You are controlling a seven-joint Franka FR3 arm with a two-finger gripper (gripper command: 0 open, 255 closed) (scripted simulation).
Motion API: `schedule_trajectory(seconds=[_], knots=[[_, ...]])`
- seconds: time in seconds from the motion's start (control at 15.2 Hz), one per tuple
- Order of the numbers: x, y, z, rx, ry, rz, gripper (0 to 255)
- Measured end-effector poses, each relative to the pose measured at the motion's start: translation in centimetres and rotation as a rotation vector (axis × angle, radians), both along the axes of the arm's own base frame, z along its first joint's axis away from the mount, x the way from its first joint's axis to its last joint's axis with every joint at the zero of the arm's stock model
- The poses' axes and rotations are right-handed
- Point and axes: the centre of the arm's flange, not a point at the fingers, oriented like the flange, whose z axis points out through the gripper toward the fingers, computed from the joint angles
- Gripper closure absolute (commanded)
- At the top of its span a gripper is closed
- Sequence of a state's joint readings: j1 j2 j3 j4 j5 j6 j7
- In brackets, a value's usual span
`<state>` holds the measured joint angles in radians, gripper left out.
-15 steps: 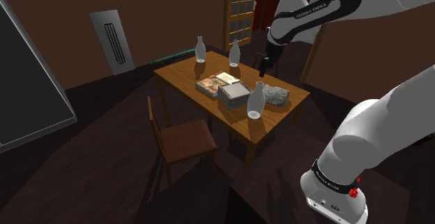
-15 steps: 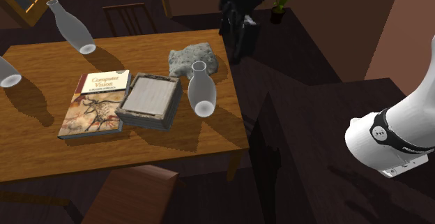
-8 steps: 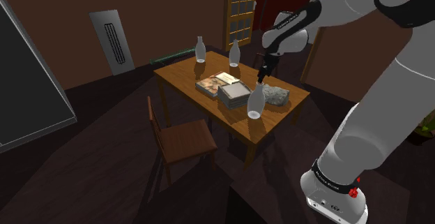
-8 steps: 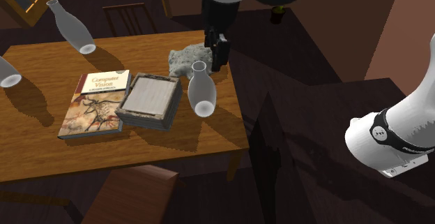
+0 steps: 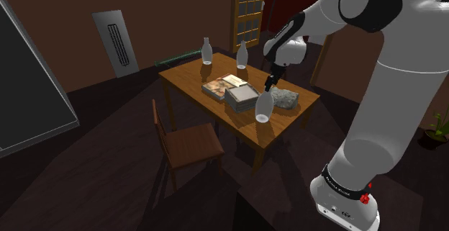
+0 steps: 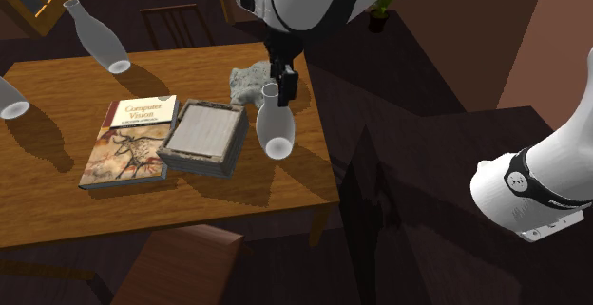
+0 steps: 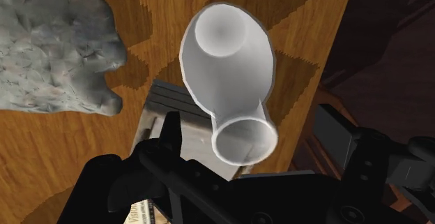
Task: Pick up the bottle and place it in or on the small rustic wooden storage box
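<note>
Three pale bottles stand upright on the wooden tabletop. The bottle nearest the arm is at the edge on the second exterior view's right, while the two other bottles are well apart from it at the far end in the shoulder view. The black end effector hangs straight above this near bottle, pointing down at its neck. From the wrist, the end effector is spread: one finger is on each side of the bottle's open mouth, with a gap showing between each finger and the neck, so nothing is gripped. The bottle rests on the tabletop, just beside the storage box, a low square box with a dark frame and a grey slatted top; whether the two touch cannot be told. A book with a pictured cover lies flat against the box's other side. A grey rock sits near the bottle, behind it in the second exterior view and next to the end effector. In the shoulder view the white arm bends over from the stand at the lower right, and a wooden chair stands at the side of the tabletop.
</note>
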<state>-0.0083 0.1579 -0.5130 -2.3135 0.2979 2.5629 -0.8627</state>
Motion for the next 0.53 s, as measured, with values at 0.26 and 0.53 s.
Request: schedule_trajectory(seconds=[0.26, 0.53], knots=[[0.3, -0.1, -2.0, 0.0, 0.0, 0.0, 0], [0.4, -0.1, -2.4, 0.0, -0.001, 0.0, 0]])
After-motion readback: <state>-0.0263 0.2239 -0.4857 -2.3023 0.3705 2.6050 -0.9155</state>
